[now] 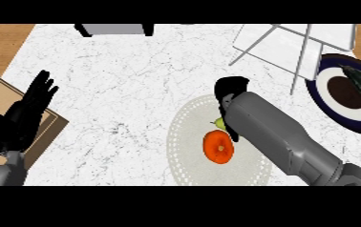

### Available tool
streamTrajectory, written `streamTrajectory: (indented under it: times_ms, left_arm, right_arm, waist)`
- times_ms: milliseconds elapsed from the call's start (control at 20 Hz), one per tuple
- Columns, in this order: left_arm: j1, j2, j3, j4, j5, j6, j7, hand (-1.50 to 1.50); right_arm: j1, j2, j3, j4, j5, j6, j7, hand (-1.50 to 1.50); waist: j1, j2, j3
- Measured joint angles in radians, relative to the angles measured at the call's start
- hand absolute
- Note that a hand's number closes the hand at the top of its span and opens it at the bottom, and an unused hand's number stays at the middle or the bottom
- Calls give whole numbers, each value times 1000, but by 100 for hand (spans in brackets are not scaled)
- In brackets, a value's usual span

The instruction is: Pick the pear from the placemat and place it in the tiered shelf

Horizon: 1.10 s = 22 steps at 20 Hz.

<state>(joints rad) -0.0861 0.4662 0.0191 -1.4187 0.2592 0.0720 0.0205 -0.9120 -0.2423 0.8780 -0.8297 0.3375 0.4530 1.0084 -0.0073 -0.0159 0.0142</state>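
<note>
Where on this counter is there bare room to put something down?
The widest bare patch is the marble between the open left hand at the left edge and the round placemat. A narrower strip lies between the placemat and the tiered shelf. The placemat is crowded: an orange fruit, the pear and the right hand over it.

My left hand (32, 104) rests open at the left edge, fingers up. My right hand (230, 90) points down (fingers hidden).
</note>
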Motion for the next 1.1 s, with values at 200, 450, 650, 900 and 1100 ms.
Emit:
streamTrajectory:
  times_ms: [200, 450, 650, 900, 1100]
  left_arm:
    - [4, -9, -2, -11, -9, 4, 3, 0]
    - [4, -11, 3, -10, -6, -10, 7, 0]
    - [8, -10, 7, -12, -7, -21, 10, 0]
    - [17, -25, 5, -25, -23, -9, 4, 0]
    - [19, -22, 14, -27, -22, -20, 3, 0]
  right_arm:
    - [18, -1, -13, 0, 12, 0, -3, -150]
    - [39, -7, -42, -6, 22, -5, -12, 150]
    - [43, -6, -51, -2, 43, -1, -25, 150]
    - [61, -23, -38, -35, 84, 12, -55, 150]
    - [57, -22, -33, -56, 124, 11, -61, 150]
  waist:
    - [2, -1, -1]
    - [4, -7, -5]
    - [7, -10, -7]
    - [8, -10, -5]
    - [7, -6, -4]
